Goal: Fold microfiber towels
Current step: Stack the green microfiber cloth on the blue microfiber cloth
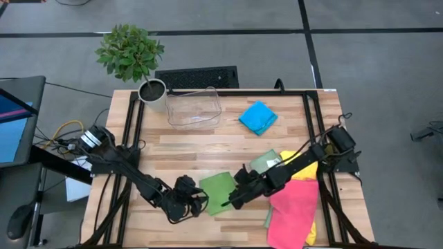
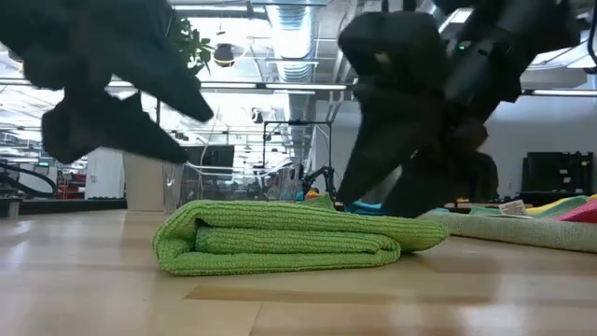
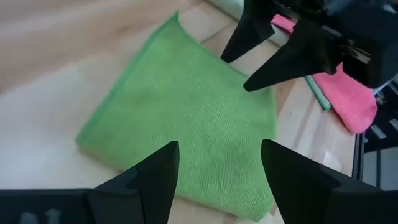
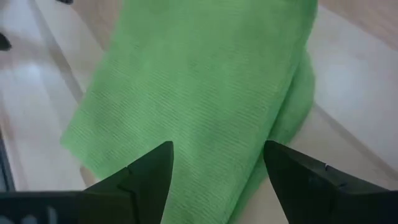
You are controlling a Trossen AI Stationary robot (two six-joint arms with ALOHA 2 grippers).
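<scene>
while the bright green towel (image 1: 218,191) is lying folded on the wooden table (image 1: 208,149) in the lower middle of the high view, both grippers are hovering at its two sides. the left gripper (image 1: 196,203) is sitting at the towel's left edge, its fingers (image 3: 152,180) standing apart and holding nothing, with the green cloth showing between them in the left wrist view. the right gripper (image 1: 234,198) is sitting at the towel's right edge, fingers (image 4: 146,177) also spread wide and empty over the cloth. in the low view the towel is resting as a flat, layered bundle with a rounded fold at its left end. a pink towel (image 1: 294,207) is lying at the lower right over a yellow one (image 1: 299,171), with a pale green towel (image 1: 264,162) just above them. a blue towel (image 1: 258,117) is lying upper right of centre, beside a clear bin (image 1: 194,107). a potted plant (image 1: 131,59) is standing at the table's upper left corner.
</scene>
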